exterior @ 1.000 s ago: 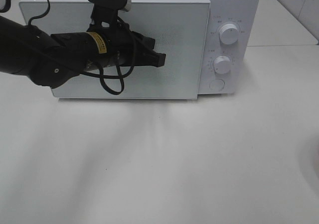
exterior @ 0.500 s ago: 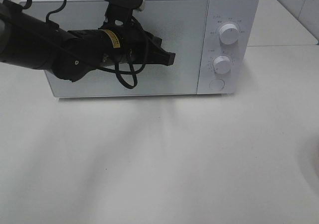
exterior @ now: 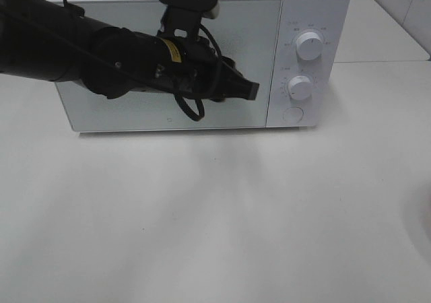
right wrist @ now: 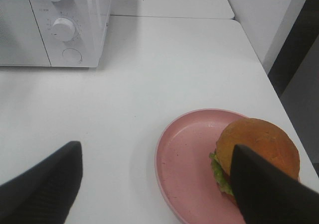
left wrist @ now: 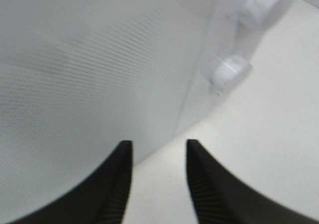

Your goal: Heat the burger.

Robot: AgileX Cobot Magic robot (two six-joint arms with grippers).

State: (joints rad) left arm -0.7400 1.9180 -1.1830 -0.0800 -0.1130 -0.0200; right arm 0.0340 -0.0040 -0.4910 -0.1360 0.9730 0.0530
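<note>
we see the burger (right wrist: 256,152) on the pink plate (right wrist: 187,157) on the table (right wrist: 149,74), right gripper (right wrist: 154,184) wide open over it; left gripper (left wrist: 157,176) slightly parted, empty, at the closed microwave (exterior: 296,20) door.

The right gripper (right wrist: 154,184), its two dark ribbed fingers (right wrist: 42,184) spread wide apart, hung above the white table (right wrist: 164,74) holding nothing. Beneath and between the fingers lay a round pink plate (right wrist: 187,159) carrying a round burger (right wrist: 256,152) with a glossy golden-brown bun and green lettuce; one finger partly covered the burger. Well ahead of the gripper stood a white microwave (right wrist: 60,25) with a round white dial (right wrist: 63,29) on its panel.
</note>
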